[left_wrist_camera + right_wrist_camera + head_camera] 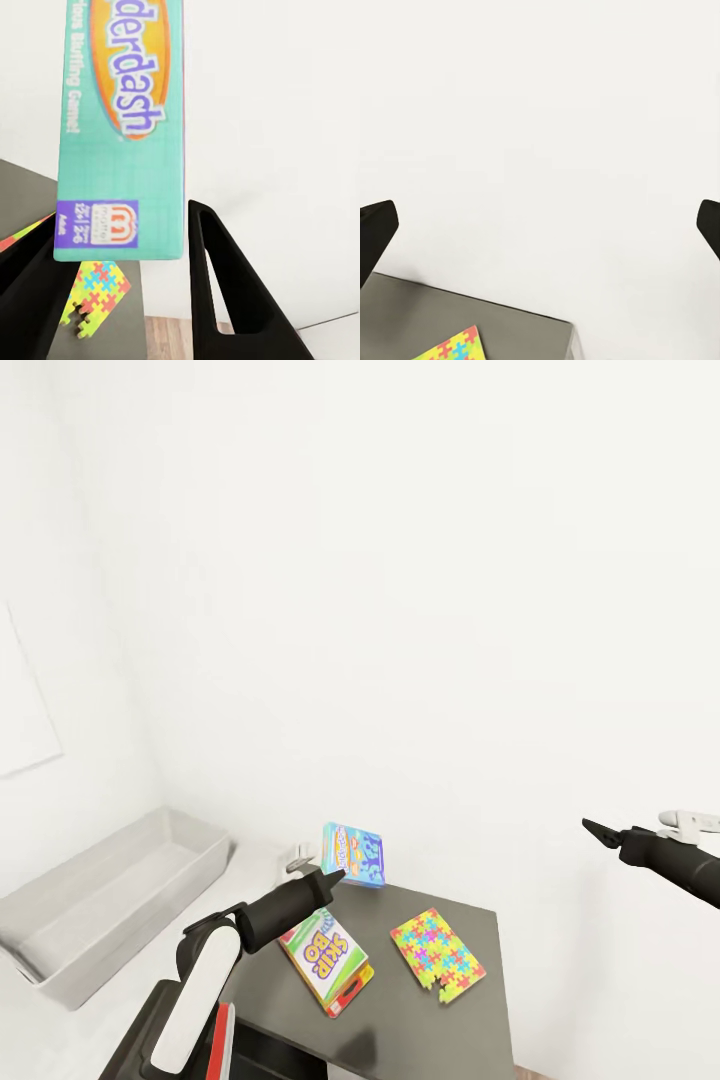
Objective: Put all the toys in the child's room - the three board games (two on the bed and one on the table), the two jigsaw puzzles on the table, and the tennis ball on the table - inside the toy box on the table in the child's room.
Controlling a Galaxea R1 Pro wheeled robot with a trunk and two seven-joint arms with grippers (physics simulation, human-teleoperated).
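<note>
Head view, Skip-Bo box, jigsaw puzzle

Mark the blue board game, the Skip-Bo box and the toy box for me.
blue board game (355, 854), head view, on its printed face, held up at the left gripper.
Skip-Bo box (322, 955), head view, on its lid.
toy box (60, 945), head view, on its near wall.

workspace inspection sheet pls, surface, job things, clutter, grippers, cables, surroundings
surface: dark-grey table top, joined to a light-grey section.
job's things: blue board game lifted off the table in the left gripper; Skip-Bo box and jigsaw puzzle flat on the dark top; toy box on the light section, nothing seen inside.
clutter: nothing seen.
grippers: left shut on the blue board game; right gripper open, holding nothing.
cables: nothing seen.
surroundings: white wall.
</note>
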